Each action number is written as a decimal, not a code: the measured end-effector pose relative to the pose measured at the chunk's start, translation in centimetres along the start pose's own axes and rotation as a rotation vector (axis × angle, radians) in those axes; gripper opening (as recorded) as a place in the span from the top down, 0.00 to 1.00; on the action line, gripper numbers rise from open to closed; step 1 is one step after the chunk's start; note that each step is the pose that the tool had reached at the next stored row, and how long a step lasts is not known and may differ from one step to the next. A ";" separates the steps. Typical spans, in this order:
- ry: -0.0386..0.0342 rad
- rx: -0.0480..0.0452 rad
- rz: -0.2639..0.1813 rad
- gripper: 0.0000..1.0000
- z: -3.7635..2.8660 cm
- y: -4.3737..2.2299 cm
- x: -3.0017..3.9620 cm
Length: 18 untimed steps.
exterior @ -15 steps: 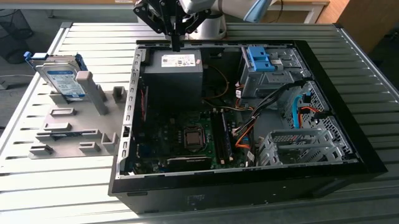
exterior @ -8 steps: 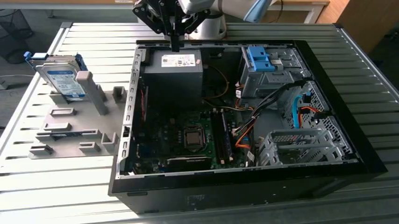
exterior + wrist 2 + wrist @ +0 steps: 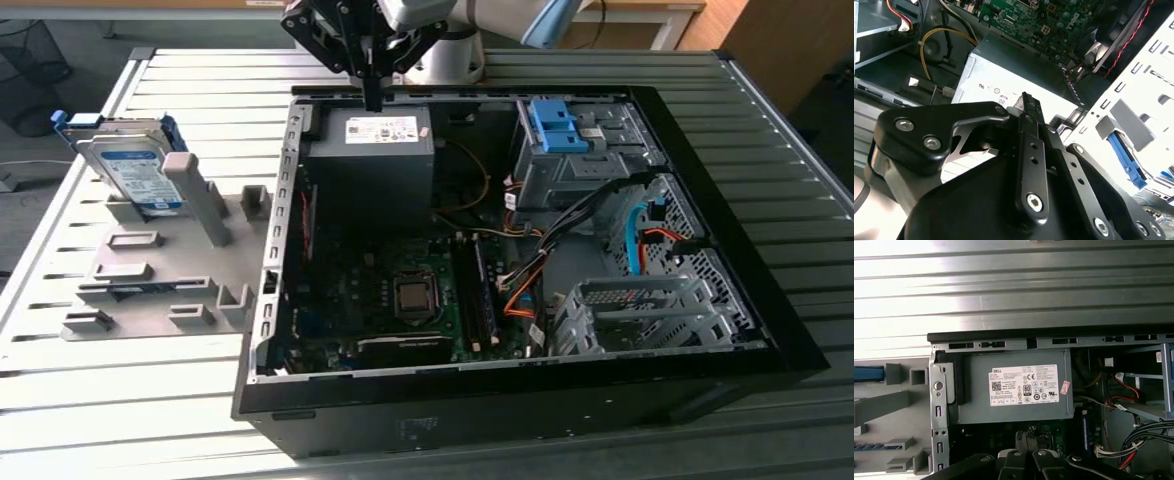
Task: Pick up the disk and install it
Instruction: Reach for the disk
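Your gripper (image 3: 372, 100), pinched together and empty, hovers above the power supply (image 3: 379, 155); the disk (image 3: 134, 176) stands in the grey rack (image 3: 160, 275).

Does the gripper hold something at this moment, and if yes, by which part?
Nothing is held. The gripper hangs, fingers shut, over the power supply; the disk stands in the grey holder.

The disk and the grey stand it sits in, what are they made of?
The disk looks like silvery metal, slightly shiny, with a paper-like white-and-blue label and blue rails that seem plastic. The grey stand looks like matte plastic: dull, even colour, no glints, though I can't be sure.
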<state>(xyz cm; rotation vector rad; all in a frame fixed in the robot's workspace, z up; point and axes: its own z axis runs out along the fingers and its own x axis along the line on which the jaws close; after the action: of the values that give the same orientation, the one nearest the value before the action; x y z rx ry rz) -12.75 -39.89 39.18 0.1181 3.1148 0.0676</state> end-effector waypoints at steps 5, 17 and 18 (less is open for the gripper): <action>0.0024 0.0003 0.000 0.89 0.05 -0.01 0.09; 0.0090 0.0008 0.000 0.89 0.16 -0.02 0.22; 0.0090 0.0008 0.000 0.89 0.16 -0.02 0.22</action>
<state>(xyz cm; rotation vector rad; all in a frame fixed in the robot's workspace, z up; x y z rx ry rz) -12.96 -39.89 39.01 0.1188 3.1238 0.0672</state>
